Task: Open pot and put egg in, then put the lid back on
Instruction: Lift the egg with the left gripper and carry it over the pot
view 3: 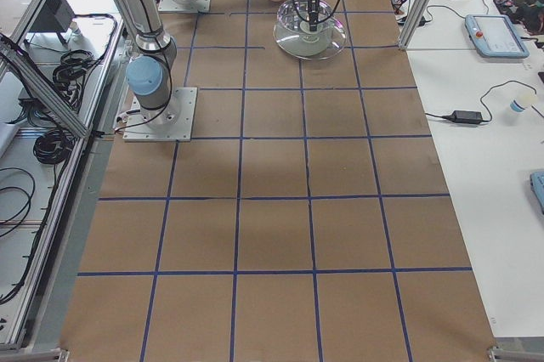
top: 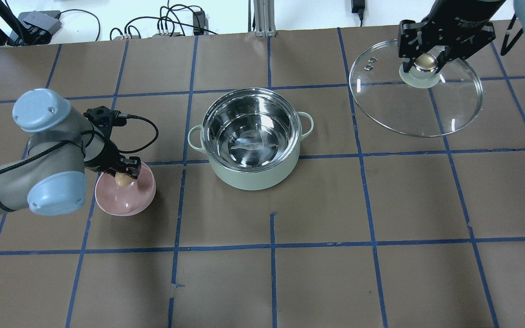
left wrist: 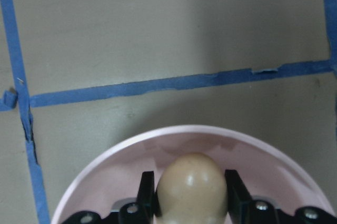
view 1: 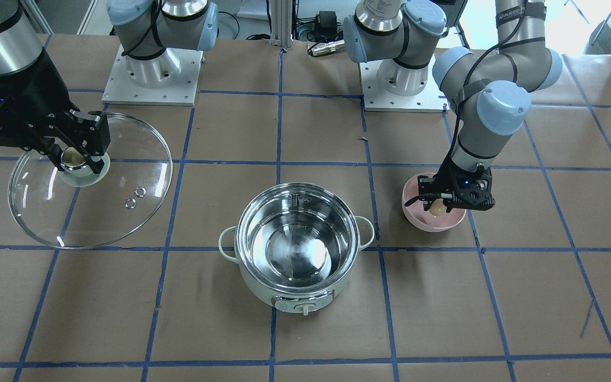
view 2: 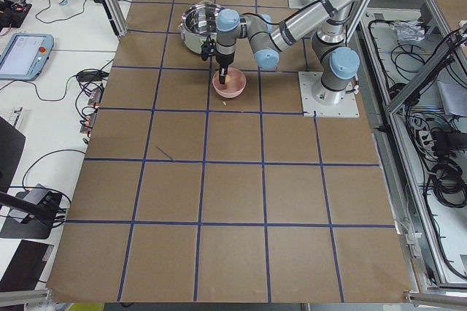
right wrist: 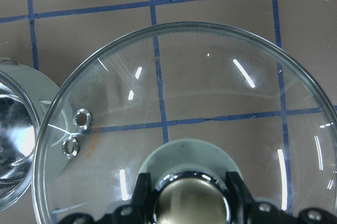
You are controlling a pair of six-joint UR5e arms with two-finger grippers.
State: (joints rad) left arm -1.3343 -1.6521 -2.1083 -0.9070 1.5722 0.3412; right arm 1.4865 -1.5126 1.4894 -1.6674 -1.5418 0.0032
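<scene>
LID OFF, EGG IN HAND: My left gripper pinches the egg from both sides inside the pink bowl. The egg's lower end is hidden, so I cannot tell whether it touches the bowl. My right gripper is clamped on the knob of the lid, whose glass spreads below it, its rim cut off in the wrist view. The pot stands open between both grippers.

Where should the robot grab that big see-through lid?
By the round knob in its middle, coming straight down from above, one finger on each side. The lid is a wide, smooth glass dome, too broad for the fingers, and the knob is the only part sticking up. The right gripper sits around that knob this way.
</scene>
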